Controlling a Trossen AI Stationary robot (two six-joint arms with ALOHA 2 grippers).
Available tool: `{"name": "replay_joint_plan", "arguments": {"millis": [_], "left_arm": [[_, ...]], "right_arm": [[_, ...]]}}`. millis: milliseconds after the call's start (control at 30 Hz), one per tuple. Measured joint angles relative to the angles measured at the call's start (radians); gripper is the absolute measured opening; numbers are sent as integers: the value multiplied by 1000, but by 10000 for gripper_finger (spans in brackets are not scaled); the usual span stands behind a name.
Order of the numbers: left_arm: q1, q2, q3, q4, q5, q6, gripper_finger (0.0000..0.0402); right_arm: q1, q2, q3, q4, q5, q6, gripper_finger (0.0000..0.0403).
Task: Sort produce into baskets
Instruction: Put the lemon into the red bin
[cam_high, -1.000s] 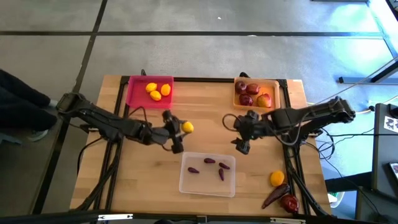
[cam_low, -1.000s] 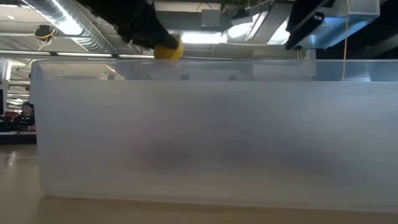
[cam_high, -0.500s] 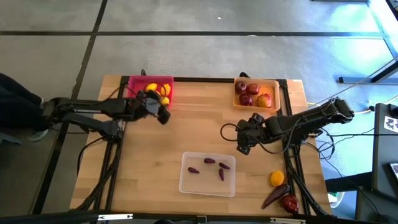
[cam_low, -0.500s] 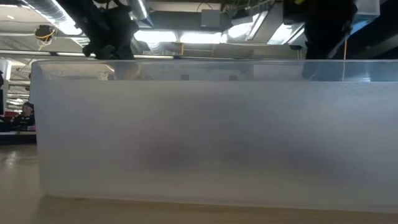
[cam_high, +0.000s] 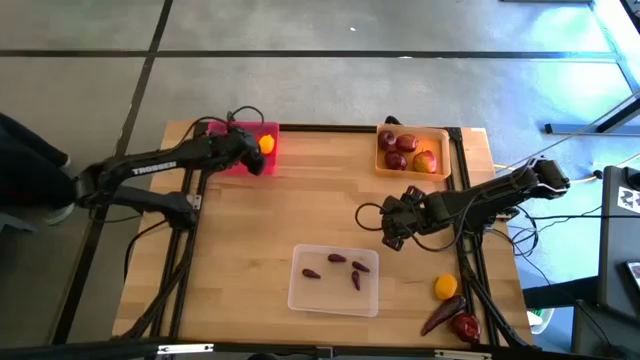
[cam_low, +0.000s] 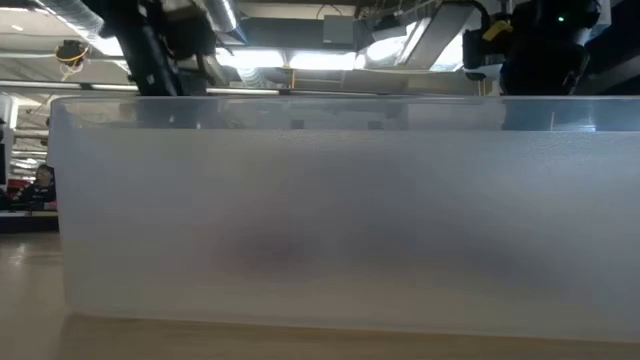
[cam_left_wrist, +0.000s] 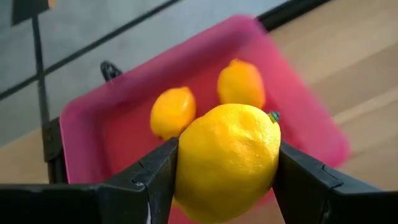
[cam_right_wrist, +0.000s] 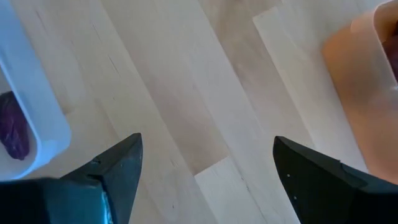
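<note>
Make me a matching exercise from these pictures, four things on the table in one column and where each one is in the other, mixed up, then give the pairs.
Things:
1. held lemon
2. small purple pods
3. dark red round fruits
4. loose orange fruit

Places:
A. in the orange tray
B. on bare wood near the table's right front corner
C. between the left gripper jaws, over the pink tray
D. in the clear tray

Pairs: 1-C, 2-D, 3-A, 4-B
</note>
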Motion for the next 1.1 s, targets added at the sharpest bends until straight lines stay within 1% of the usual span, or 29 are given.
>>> {"name": "replay_joint_plan", "arguments": {"millis": [200,333,533,633,800,867,1000,1100], "left_arm": [[96,117,0,0,5,37,214],[145,201,0,-1,5,88,214],[163,282,0,-1,4,133,215],[159,306,0,-1,-2,168,230],[159,311,0,-2,-7,169,282],[154,304,0,-18,-7,169,295],[130,269,0,-39,-6,167,304],[96,222,0,-47,-6,158,305]], "right_arm": [[0,0,-30,40,-8,1,319],[0,0,-37,44,-8,1,319],[0,0,-37,59,-8,-2,319],[0,0,-37,61,-8,-3,319],[0,0,-37,62,-8,-20,319],[0,0,-37,65,-8,-20,319],[0,0,-36,100,-8,-34,319],[0,0,-30,74,-39,-70,319]]}}
